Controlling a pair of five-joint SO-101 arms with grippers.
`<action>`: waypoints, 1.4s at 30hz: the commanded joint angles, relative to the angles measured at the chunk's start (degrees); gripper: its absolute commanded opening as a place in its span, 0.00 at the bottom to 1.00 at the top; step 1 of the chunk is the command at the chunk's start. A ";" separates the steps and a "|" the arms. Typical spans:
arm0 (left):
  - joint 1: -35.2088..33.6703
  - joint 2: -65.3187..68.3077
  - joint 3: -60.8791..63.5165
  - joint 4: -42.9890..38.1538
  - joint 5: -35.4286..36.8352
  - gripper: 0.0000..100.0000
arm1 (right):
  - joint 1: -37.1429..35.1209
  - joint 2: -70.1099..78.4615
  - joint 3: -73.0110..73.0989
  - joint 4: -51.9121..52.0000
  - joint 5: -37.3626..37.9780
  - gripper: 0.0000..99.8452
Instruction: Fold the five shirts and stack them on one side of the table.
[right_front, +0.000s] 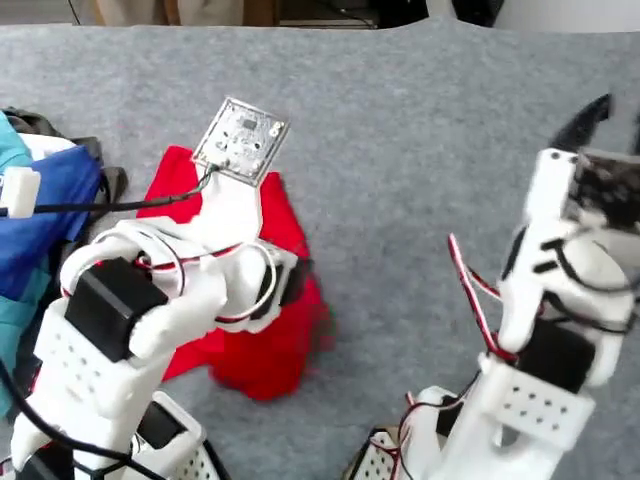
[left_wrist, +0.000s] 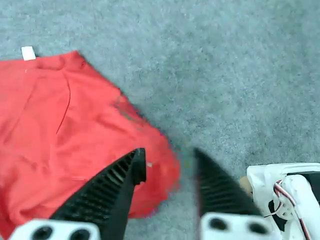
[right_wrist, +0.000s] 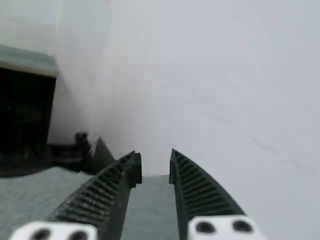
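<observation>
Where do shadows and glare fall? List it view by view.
High view: even, soft light on the grey table cover, no glare; the red shirt looks darker beneath the left arm. Left wrist view: the open left gripper casts no hard shadow on shirt or cover. Right wrist view: a bright pale wall behind the right gripper, and a dark opening next to that wall.
</observation>
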 joint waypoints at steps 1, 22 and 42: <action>-6.42 -1.10 0.00 0.62 2.29 0.31 | -6.37 2.86 -3.30 9.49 -0.53 0.11; -79.21 -0.48 41.85 -23.65 -19.16 0.31 | -52.44 47.43 -18.07 26.29 -14.95 0.11; -86.15 -1.01 54.59 -30.95 -19.96 0.31 | -60.53 99.91 -58.68 49.93 -29.71 0.11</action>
